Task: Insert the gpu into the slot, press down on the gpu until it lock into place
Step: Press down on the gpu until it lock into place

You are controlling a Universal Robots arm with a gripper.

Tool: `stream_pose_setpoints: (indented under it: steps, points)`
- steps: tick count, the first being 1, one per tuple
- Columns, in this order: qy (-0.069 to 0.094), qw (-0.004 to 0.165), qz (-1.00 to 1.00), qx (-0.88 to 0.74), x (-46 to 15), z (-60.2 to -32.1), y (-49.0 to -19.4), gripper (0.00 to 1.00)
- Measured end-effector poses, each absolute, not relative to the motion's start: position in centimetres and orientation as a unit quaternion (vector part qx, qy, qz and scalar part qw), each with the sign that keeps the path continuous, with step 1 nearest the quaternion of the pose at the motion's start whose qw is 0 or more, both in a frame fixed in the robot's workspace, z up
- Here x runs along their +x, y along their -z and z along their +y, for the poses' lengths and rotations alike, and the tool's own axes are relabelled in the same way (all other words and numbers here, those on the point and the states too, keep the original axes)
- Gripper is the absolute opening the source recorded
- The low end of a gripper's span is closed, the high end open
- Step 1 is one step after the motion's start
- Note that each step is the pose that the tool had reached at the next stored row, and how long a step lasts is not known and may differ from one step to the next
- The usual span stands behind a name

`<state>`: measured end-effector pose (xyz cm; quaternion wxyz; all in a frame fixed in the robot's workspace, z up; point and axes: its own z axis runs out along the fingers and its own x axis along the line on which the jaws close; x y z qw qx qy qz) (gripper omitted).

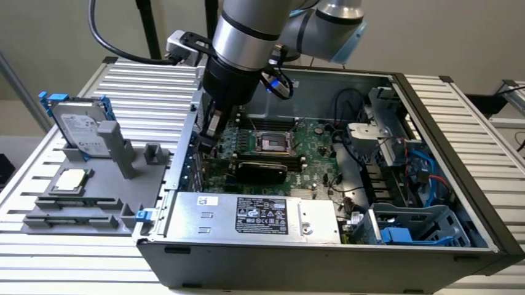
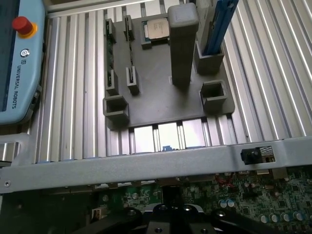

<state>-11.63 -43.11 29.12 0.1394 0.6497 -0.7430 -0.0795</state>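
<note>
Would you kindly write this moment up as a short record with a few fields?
setting: open computer case on a slatted aluminium table
gpu: black card standing upright on the green motherboard
gripper: shut, lowered inside the case at the card's end on the exterior view's left
beside the case: grey holder tray carrying a hard drive and a processor chip
front of case: silver power supply

Fingertips of the gripper [image 1: 205,142] visible just inside the case wall [image 1: 190,132], pendant [image 2: 17,63] cropped at frame edge beyond it, label [image 1: 260,215] on the power supply [image 1: 254,216] nearby unreadable.
</note>
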Motion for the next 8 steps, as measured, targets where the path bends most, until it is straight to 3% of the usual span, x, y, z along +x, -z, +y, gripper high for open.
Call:
stream_pose_setpoints:
  steps: [8]
  points:
    - [0.075,0.143,-0.744,0.648,-11.63,-43.22,-29.13,0.11]
